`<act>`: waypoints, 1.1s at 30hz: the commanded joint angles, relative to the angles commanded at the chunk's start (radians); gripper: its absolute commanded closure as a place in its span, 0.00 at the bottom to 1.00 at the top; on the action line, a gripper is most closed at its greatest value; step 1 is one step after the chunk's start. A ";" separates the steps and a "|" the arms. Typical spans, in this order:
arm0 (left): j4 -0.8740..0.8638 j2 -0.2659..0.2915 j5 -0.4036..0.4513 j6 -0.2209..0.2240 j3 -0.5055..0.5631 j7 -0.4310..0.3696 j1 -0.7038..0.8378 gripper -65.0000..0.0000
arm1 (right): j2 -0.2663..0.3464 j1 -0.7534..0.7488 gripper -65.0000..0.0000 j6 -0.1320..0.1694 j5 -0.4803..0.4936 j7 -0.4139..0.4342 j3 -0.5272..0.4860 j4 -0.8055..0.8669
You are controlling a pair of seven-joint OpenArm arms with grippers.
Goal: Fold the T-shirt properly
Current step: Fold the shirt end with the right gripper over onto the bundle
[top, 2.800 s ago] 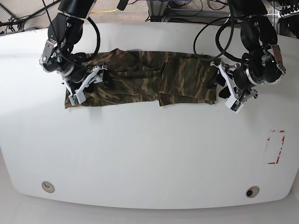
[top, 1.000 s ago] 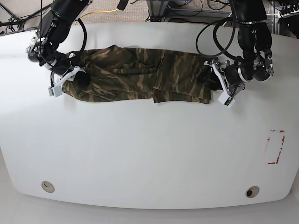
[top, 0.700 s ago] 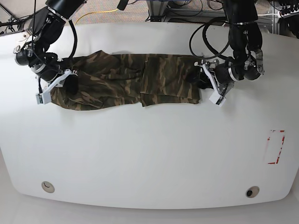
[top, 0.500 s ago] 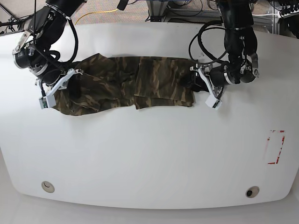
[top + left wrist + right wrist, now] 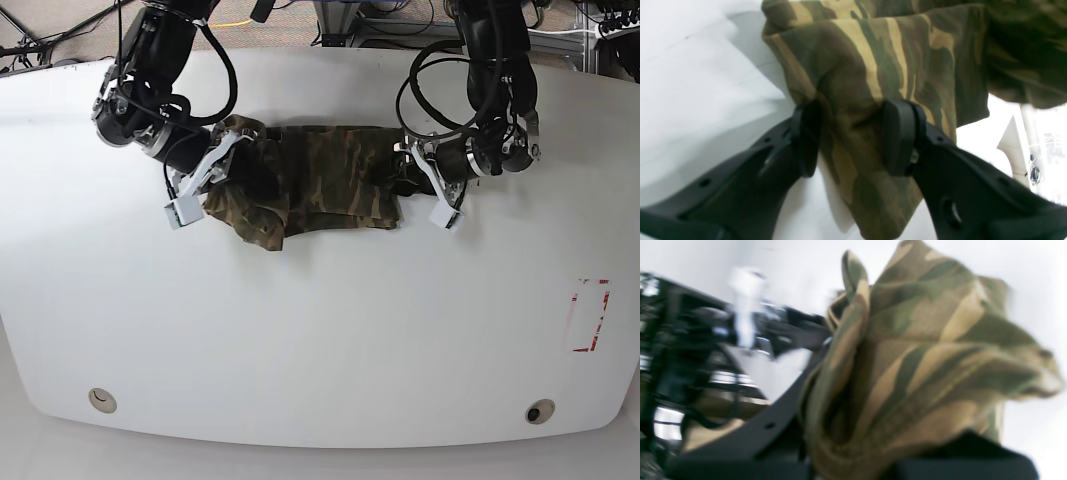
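Two robot arms reach down over a white table [image 5: 320,330], each gripping one end of the camouflage T-shirt [image 5: 320,180], which lies bunched between them at the table's far side. The left gripper [image 5: 853,140] has its black pads [image 5: 898,136] clamped on a fold of cloth, the rest spreading beyond its fingertips. The right gripper [image 5: 205,180], angled inward toward its partner, is closed on a lifted, crumpled wad of fabric [image 5: 913,373] that rises above its jaws.
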 joint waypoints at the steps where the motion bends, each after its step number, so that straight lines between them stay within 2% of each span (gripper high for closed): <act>1: 0.000 0.000 0.000 0.000 0.000 0.000 0.002 0.57 | -0.008 0.003 1.00 0.000 0.000 0.006 -0.012 0.000; 6: 0.003 -0.003 0.000 0.000 0.000 0.000 0.002 0.57 | -0.011 0.021 1.00 -0.034 -0.018 0.104 -0.126 -0.031; 8: 0.003 -0.003 0.000 0.000 0.000 0.000 0.002 0.57 | 0.003 0.029 0.95 -0.040 -0.057 0.129 -0.176 -0.061; 10: 0.003 -0.003 0.000 0.000 0.000 0.000 0.002 0.57 | 0.021 0.043 0.80 -0.038 -0.094 0.152 -0.229 -0.098; 13: 0.003 -0.003 0.000 0.000 0.000 0.000 0.002 0.57 | 0.040 0.052 0.51 -0.040 -0.106 0.186 -0.290 -0.146; 15: 0.003 -0.003 0.000 0.000 0.000 0.000 0.002 0.57 | 0.066 0.055 0.27 -0.041 -0.106 0.213 -0.334 -0.167; 19: 0.005 -0.005 -0.002 0.000 0.000 0.000 0.000 0.57 | 0.112 0.049 0.00 -0.041 -0.100 0.261 -0.359 -0.167; 24: 0.005 -0.005 -0.008 0.000 0.000 0.000 -0.003 0.57 | 0.173 0.025 0.00 -0.032 -0.038 0.262 -0.359 -0.164; 28: 0.026 -0.002 -0.020 0.000 -0.008 0.000 -0.005 0.56 | 0.227 -0.008 0.00 -0.032 -0.012 0.265 -0.358 -0.094; 31: 0.084 -0.005 -0.078 0.000 -0.009 0.000 0.000 0.56 | 0.249 -0.044 0.05 -0.032 -0.012 0.265 -0.358 -0.040; 33: 0.124 -0.026 -0.132 0.000 -0.009 0.000 0.000 0.56 | 0.258 -0.057 0.12 -0.031 -0.012 0.265 -0.358 -0.035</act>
